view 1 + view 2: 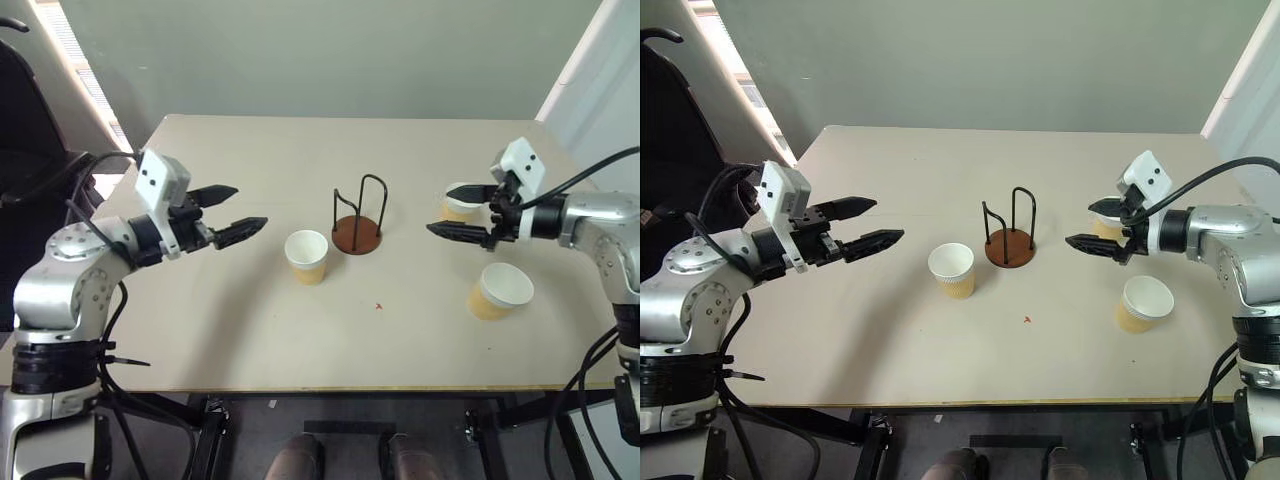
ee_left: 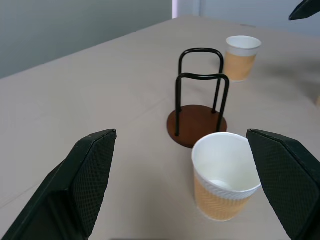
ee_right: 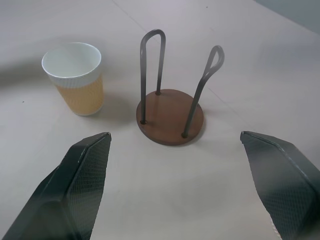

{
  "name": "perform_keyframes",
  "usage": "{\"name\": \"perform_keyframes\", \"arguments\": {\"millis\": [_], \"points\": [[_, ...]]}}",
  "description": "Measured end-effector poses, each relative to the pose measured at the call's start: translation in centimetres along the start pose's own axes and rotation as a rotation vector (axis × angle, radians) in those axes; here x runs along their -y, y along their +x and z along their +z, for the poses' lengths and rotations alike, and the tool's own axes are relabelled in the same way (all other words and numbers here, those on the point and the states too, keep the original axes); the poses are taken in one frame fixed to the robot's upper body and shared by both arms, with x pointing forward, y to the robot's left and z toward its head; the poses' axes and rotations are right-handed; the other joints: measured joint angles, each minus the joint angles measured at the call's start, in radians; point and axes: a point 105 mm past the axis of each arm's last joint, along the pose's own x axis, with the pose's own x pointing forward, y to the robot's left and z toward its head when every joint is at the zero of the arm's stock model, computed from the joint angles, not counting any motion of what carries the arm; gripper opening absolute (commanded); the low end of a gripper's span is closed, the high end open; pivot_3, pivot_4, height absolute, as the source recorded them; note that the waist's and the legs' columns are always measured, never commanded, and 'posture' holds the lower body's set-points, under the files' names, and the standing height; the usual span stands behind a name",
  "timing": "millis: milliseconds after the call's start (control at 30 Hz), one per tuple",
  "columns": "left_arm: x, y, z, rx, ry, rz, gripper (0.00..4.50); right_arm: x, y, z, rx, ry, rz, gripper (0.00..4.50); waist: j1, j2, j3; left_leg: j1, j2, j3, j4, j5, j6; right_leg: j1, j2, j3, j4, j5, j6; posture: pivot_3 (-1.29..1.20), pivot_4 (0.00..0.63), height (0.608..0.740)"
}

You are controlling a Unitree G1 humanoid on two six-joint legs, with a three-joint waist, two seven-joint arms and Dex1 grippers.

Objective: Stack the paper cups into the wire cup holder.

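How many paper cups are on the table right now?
3: one upright cup just left of the wire cup holder, one partly hidden behind the right gripper, and one upright near the table's right front.

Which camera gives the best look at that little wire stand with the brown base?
The right wrist view: the wire cup holder sits centred and close, showing its empty disc base and both wire loops unobstructed. The left wrist view shows it too, with a cup in front of its base. Both eye views show it whole, from farther away.
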Motion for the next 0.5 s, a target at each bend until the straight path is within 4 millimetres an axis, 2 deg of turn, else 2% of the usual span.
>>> {"name": "perform_keyframes", "arguments": {"millis": [233, 500], "points": [[0.9, 2.0, -0.8, 0.018, -0.058, -0.049, 4.5, 0.2, -0.8, -0.5, -0.012, 0.009, -0.055, 4.3, 0.003, 0.0, 0.0, 0.0, 0.0, 0.0, 0.001, 0.0, 0.0, 0.0, 0.0, 0.0, 0.0, 0.001, 0.002, 0.0, 0.15, 0.74], [2.1, 4.1, 0.3, 0.017, -0.05, -0.085, 4.5, 0.3, -2.0, -0.1, -0.009, -0.007, -0.089, 4.3, 0.005, 0.0, 0.0, 0.0, 0.0, 0.0, 0.001, 0.001, 0.0, 0.0, 0.0, 0.0, 0.0, 0.003, 0.004, 0.0, 0.15, 0.74]]}}
